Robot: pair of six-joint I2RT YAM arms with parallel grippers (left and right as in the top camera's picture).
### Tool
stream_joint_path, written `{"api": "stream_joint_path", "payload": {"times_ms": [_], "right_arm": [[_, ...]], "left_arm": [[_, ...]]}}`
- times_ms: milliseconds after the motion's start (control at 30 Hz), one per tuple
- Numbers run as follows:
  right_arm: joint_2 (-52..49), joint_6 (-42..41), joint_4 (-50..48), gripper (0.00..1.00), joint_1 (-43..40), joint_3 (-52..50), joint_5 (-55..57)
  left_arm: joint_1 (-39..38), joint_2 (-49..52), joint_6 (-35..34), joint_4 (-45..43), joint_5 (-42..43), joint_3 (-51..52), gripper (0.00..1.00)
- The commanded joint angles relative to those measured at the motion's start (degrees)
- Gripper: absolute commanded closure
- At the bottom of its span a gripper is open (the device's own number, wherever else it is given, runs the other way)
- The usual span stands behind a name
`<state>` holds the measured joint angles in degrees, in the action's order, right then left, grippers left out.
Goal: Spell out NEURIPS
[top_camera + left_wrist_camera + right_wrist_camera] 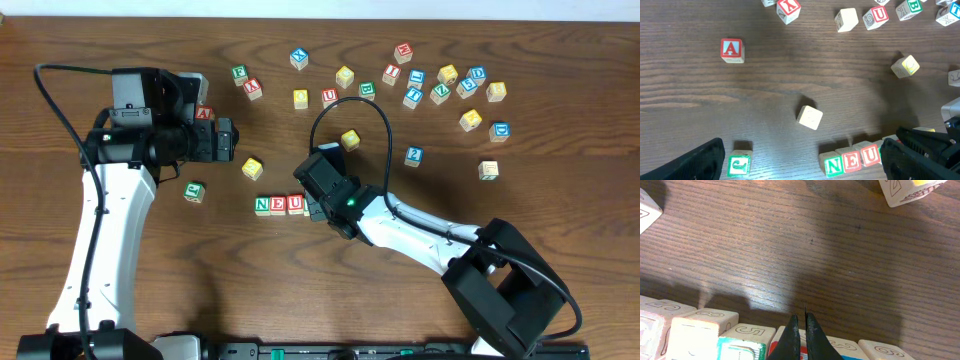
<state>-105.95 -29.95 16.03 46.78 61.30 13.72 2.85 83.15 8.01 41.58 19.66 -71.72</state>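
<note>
On my left, the left fingers (232, 140) stand spread wide above the bench (560, 40), holding nothing. A red A cube (732, 50) sits near them. A green-lettered cube (194, 190) and a yellow cube (252, 168) lie apart, nearer the middle. At centre, the green N cube (263, 205), red E cube (279, 205) and red U cube (295, 204) touch in a row reading NEU. Just right of the U, the right fingers (312, 208) are pressed together and empty, low by the row's end. Further right, toward the far edge, loose cubes (416, 77) lie scattered, well apart from the row. I cannot read their letters surely enough to pick out R, I, P or S.
</note>
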Motion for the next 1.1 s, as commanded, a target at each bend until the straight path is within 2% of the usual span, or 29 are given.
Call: {"api": "stream_joint_path", "payload": {"times_ms": [0, 667, 1067], "right_arm": [[-0.9, -0.9, 0.3, 0.99, 0.2, 0.6, 0.7], [-0.9, -1.3, 0.3, 0.99, 0.1, 0.6, 1.0], [-0.8, 1.4, -5.5, 0.98, -1.9, 1.1, 7.0]], "left_arm": [[0.1, 0.1, 1.2, 0.0, 0.9, -1.3, 0.02], [0.1, 0.1, 1.2, 0.0, 0.9, -1.3, 0.02], [0.1, 0.1, 1.2, 0.0, 0.9, -1.3, 0.02]]}}
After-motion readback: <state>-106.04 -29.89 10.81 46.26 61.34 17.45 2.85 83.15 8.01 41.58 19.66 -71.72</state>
